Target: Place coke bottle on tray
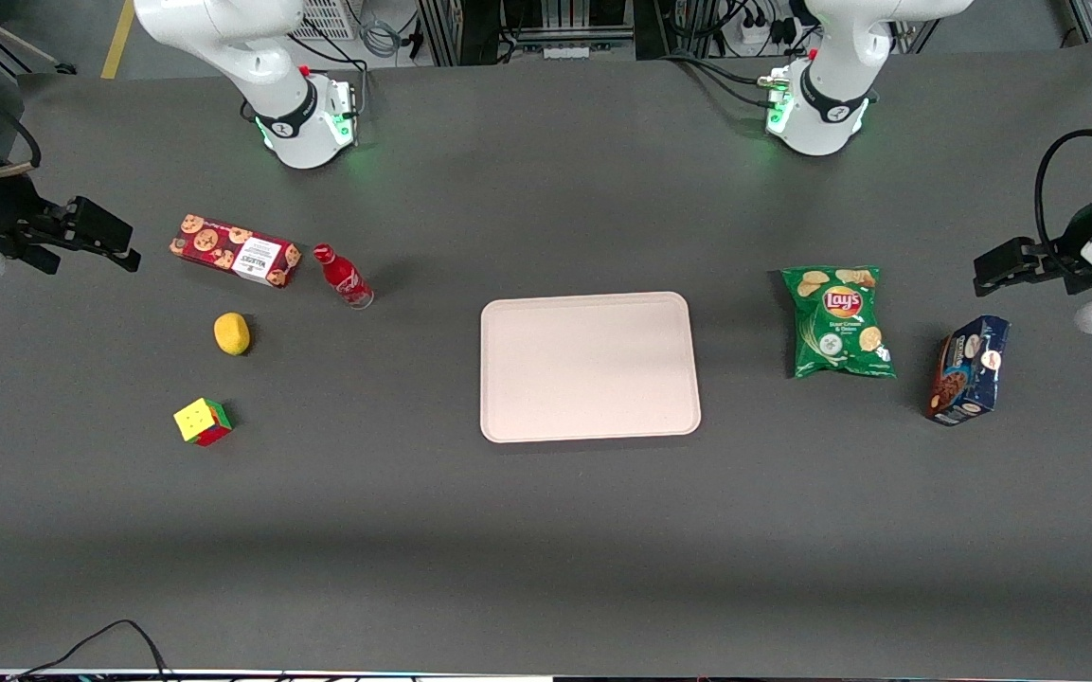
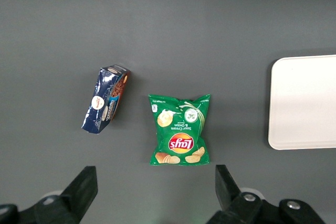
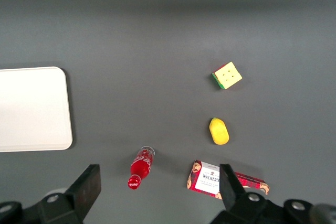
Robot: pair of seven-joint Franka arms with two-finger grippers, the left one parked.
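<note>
My tool (image 1: 115,244) hangs high above the counter (image 1: 546,530), out at my end of it, well apart from everything. Its two fingers (image 3: 86,187) are spread wide and nothing is between them.

The coke bottle (image 1: 343,276) is on the counter, not on the tray. It is small and red, with a red cap and a clear base. In the front view it looks tilted, and I cannot tell if it stands up or lies down. From my wrist I see the coke bottle (image 3: 140,167) too, between my two fingers but far below them.

Just beside the bottle is a red cookie box (image 1: 235,250), lying flat, with cookies drawn on it. They do not touch. A yellow lemon (image 1: 231,333) sits near the box, closer to the front camera. A puzzle cube (image 1: 203,421) with yellow, red and green sides sits closer still.

The tray (image 1: 589,366) is big, flat and pale pink, with round corners and a low rim. It lies in the middle of the counter, well apart from the bottle, toward the parked arm's end. It has nothing on it.

Toward the parked arm's end are a green chip bag (image 1: 838,321) and a dark blue box (image 1: 969,368).
</note>
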